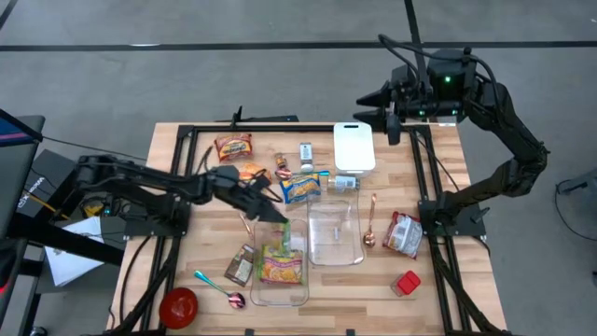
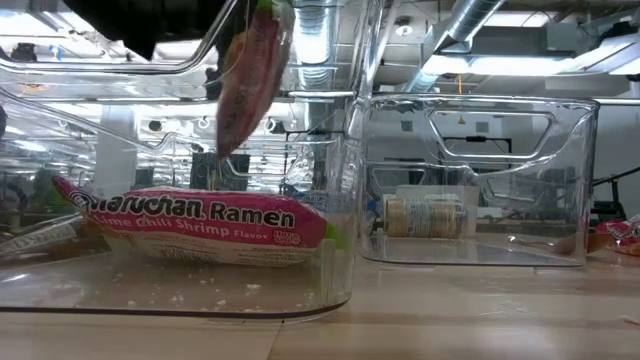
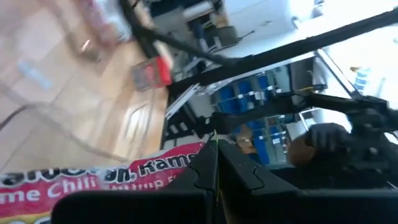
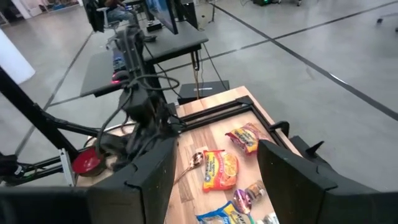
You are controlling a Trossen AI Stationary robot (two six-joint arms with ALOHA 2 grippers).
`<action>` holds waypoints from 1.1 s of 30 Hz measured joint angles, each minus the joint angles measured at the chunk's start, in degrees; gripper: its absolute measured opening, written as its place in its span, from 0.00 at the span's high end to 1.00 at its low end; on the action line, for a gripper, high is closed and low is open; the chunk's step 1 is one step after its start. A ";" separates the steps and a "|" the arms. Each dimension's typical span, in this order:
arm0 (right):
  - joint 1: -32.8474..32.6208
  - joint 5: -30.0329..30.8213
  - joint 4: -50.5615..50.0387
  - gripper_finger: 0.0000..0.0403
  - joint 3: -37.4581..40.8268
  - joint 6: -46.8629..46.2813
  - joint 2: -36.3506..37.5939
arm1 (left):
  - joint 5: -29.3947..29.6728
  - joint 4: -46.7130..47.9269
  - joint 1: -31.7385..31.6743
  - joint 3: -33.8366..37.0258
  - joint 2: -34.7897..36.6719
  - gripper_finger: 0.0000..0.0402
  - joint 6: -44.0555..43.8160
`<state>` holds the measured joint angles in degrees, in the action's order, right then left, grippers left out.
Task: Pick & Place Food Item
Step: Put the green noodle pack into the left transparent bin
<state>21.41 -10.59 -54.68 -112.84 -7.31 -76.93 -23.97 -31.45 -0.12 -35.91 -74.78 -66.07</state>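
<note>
Left gripper [image 1: 278, 217] above near clear bin [image 1: 300, 297], fingers clamped shut on a green-edged food packet [image 2: 250, 75], hanging over bin's far end. Ramen pack [image 1: 281, 264] flat inside same bin. Second clear bin [image 1: 354, 257] just right of it on bench [image 1: 177, 154], touching or not: can't tell. Right gripper [image 1: 366, 107] parked high past bench's far edge, beyond white cutting board [image 1: 354, 147], fingers apart, gripping nothing.

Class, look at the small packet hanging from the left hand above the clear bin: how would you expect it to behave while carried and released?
The packet hangs straight below the left hand, so it is probably stiff and light. Pinched only at its top edge, it may swing or twist. Released, it would likely drop flat into the clear bin beside the ramen pack.
</note>
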 joint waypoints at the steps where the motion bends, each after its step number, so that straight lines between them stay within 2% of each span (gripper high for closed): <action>1: 0.23 0.00 -0.24 0.46 0.00 0.12 0.00 | -0.02 0.08 0.02 -0.05 -1.16 1.00 -0.67; 9: 1.29 -0.02 -1.97 0.46 0.00 1.95 0.00 | 2.23 0.50 0.04 -0.12 -4.97 1.00 -5.24; 18: 1.27 -0.03 -3.62 0.46 0.00 5.23 0.00 | 5.00 8.46 1.96 -0.26 -4.82 1.00 -3.80; 26: 1.27 -0.04 -3.62 0.46 0.00 6.30 0.00 | 7.33 6.59 4.82 -0.12 -4.93 1.00 -3.27; 30: 1.27 -0.04 -3.62 0.46 0.00 6.30 0.00 | 7.52 4.70 5.01 -0.12 -4.92 0.96 -3.29; 33: 1.27 -0.04 -3.62 0.46 0.00 5.99 0.00 | 7.52 3.90 4.91 -0.12 -4.92 0.89 -3.48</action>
<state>22.68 -10.63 -58.30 -112.84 -1.32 -76.93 -16.45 -27.56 4.79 -36.03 -79.70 -69.54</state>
